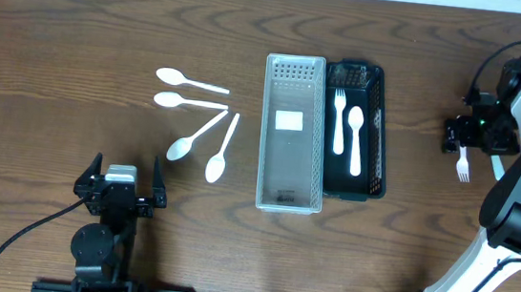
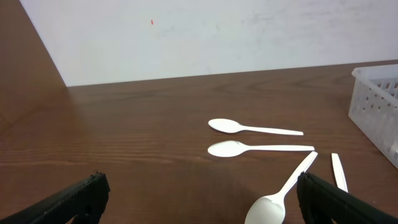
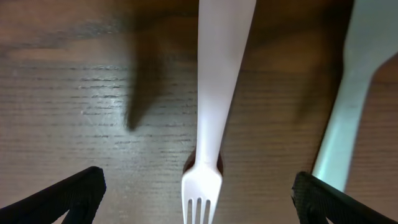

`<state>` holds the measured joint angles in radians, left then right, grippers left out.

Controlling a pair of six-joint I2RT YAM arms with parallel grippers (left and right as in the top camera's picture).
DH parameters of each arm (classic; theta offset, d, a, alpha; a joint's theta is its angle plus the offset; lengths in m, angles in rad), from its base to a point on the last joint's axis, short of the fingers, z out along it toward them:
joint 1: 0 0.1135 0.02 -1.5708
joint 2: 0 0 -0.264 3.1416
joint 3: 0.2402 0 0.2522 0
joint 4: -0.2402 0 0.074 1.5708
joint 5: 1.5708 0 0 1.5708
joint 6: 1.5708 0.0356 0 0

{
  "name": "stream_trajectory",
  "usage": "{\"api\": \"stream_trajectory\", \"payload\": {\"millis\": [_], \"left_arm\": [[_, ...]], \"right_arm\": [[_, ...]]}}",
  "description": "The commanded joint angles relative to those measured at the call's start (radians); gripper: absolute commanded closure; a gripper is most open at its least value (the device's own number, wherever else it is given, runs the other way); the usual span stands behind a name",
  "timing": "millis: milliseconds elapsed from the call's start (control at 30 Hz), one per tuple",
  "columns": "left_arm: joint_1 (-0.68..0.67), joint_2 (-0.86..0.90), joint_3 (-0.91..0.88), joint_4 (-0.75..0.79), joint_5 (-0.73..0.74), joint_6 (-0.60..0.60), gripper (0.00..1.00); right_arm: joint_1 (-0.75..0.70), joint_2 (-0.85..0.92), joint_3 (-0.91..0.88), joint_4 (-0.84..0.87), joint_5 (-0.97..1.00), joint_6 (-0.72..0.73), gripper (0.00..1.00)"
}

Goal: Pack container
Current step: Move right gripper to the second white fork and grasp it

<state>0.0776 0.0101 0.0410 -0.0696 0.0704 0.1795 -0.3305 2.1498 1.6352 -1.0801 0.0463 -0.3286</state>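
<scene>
Overhead first: the right gripper [image 1: 466, 145] is parked right over a white fork [image 1: 464, 167], jaws released, nothing picked up yet. It's well apart from the black tray [image 1: 383, 129], where a fork and a spoon are already packed, with the clear bin [image 1: 266, 127] touching the tray. Left wrist view: the left gripper [image 2: 199, 208] is spread wide and empty, with loose spoons [image 2: 227, 126] scattered ahead, the nearest one closer to the right-hand finger. Right wrist view: the fork [image 3: 217, 87] is lined up down the middle of the gap, but a second pale handle [image 3: 348, 106] is lying just ahead of the right-hand finger [image 3: 348, 202]. Probably best if the drop is kept centred and the close is made across the fork's neck, so the neighbour isn't pinched too.
</scene>
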Motion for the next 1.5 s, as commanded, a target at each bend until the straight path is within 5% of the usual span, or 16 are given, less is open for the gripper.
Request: {"api": "stream_trajectory", "payload": {"millis": [0,1133,1233,1467], "left_arm": [[0.005,-0.005,-0.029,-0.011,-0.004,-0.008,0.02],[0.004,-0.005,-0.029,-0.011,-0.004,-0.008,0.02],[0.005,-0.005,-0.029,-0.011,-0.004,-0.008,0.02],[0.005,-0.005,-0.029,-0.011,-0.004,-0.008,0.02]], "right_arm": [[0.003,0.002,-0.02,0.02,0.003,0.023,0.01],[0.003,0.061,-0.028,0.126,-0.028,0.059,0.01],[0.003,0.061,-0.028,0.125,-0.027,0.06,0.09],[0.003,0.061,-0.028,0.124,0.001,0.071,0.55]]}}
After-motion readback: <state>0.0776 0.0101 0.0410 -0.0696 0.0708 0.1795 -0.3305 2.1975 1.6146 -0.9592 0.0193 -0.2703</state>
